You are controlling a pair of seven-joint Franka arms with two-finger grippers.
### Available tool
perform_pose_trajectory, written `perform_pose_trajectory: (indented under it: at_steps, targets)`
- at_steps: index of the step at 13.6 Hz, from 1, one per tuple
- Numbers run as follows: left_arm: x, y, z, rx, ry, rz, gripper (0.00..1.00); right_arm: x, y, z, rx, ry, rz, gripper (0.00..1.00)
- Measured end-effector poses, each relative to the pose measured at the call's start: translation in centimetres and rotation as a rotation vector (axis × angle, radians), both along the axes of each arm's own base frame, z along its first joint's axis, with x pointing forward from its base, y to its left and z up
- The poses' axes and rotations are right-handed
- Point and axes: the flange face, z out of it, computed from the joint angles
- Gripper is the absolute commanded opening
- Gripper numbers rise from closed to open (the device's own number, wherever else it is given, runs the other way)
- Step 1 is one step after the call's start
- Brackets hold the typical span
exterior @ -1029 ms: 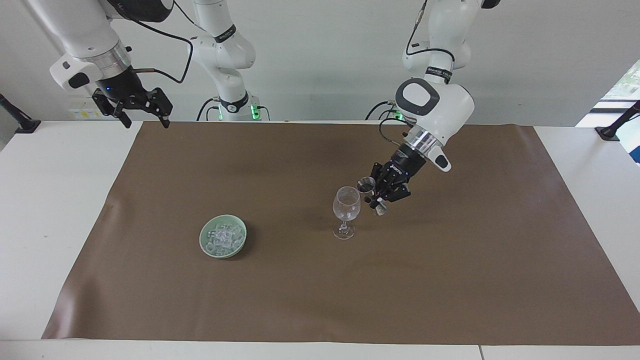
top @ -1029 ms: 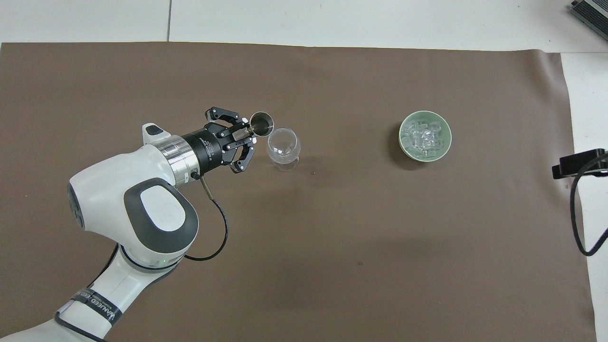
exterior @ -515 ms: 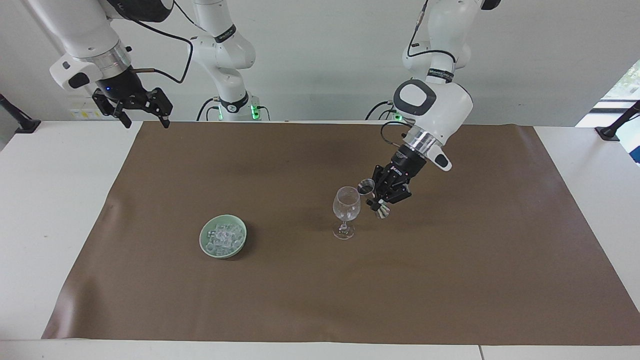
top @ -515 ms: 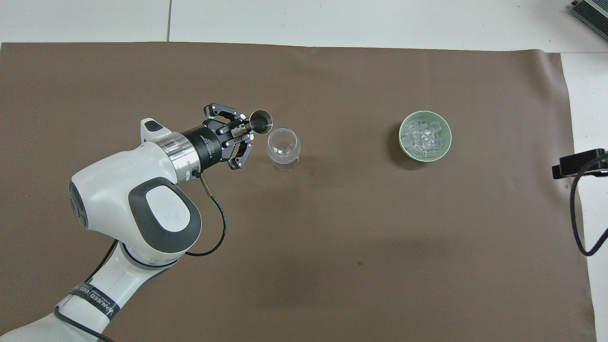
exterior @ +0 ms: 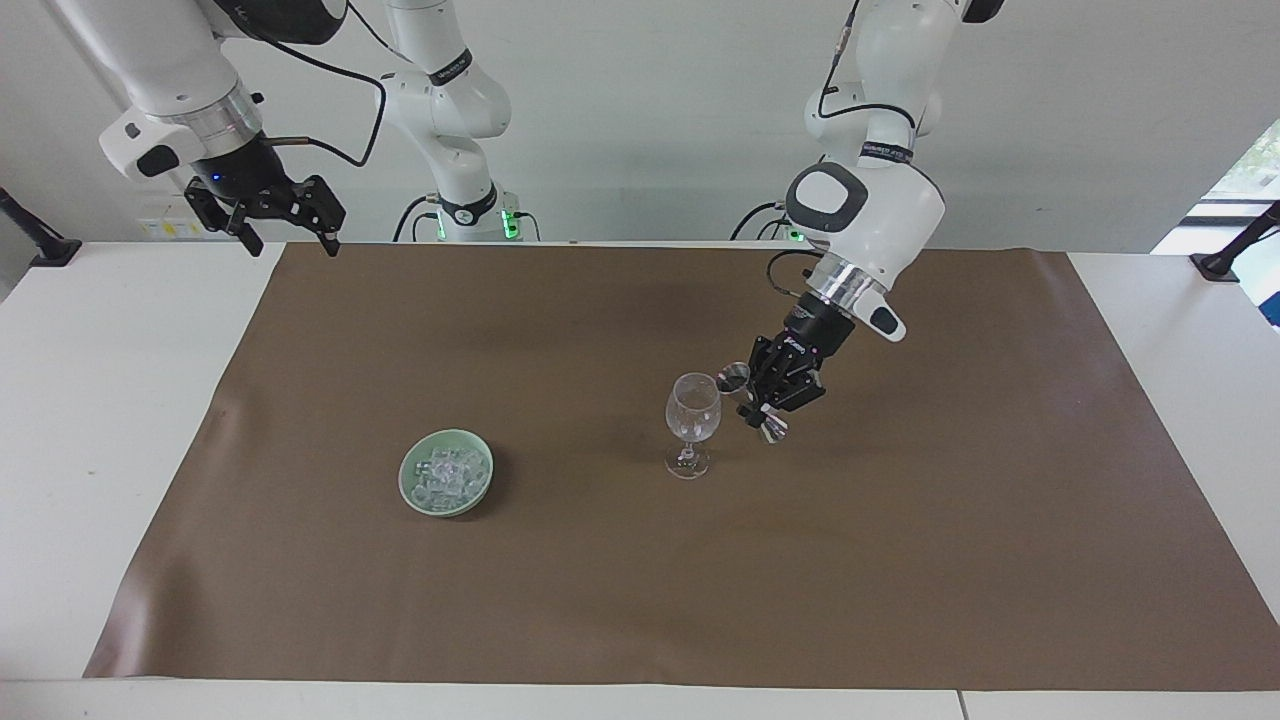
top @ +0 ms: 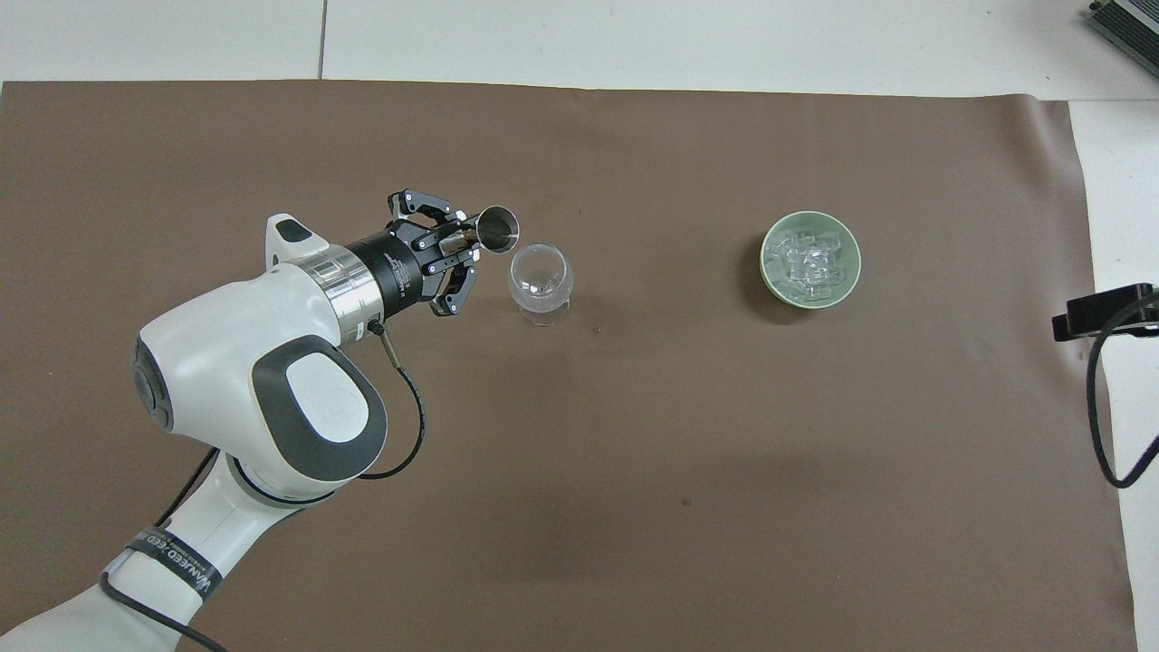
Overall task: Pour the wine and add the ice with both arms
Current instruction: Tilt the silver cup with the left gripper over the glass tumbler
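A clear wine glass (exterior: 693, 410) (top: 541, 276) stands upright on the brown mat. Beside its rim, toward the left arm's end, my left gripper (exterior: 757, 397) (top: 462, 243) is shut on a small metal jigger (exterior: 735, 378) (top: 498, 228), which is tilted with its mouth toward the glass. The ice (exterior: 447, 475) (top: 809, 263) is a heap of clear cubes in a pale green dish (exterior: 406, 482) (top: 766, 272) toward the right arm's end. My right gripper (exterior: 293, 240) hangs open and holds nothing, high over the mat's corner by its base. The right arm waits.
The brown mat (exterior: 900, 560) covers most of the white table (exterior: 100, 420). A black cable (top: 1100, 435) and the right gripper's tip (top: 1100, 310) show at the table's edge at the right arm's end.
My left arm's wrist has swung a little, and the jigger has eased slightly away from the glass's rim. The glass, the dish and the right arm have not moved.
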Motion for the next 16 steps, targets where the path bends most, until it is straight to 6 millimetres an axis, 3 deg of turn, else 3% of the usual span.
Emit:
perform_pose_trajectory:
  at_steps: [16]
  targets:
    - [0.0, -1.1, 0.5, 0.115, -0.087, -0.081, 0.00, 0.0, 0.0, 0.0, 0.000, 0.000, 0.000, 1.00]
